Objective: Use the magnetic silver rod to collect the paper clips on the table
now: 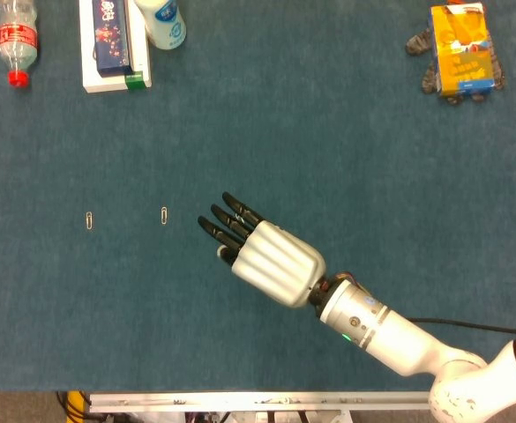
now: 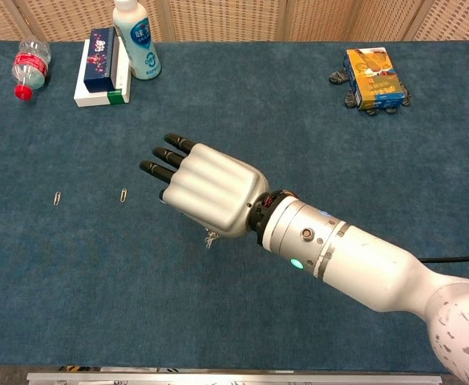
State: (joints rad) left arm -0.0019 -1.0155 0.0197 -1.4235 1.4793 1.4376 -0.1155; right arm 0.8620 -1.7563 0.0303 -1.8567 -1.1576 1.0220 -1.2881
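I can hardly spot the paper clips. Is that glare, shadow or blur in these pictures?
Head view: even light, no glare, sharp; the clips are simply tiny against the blue cloth. Chest view: also sharp, with only a soft shadow under the right hand; the hand's shell shows mild sheen, and a small cluster of clips hangs below it, too small to make out clearly.
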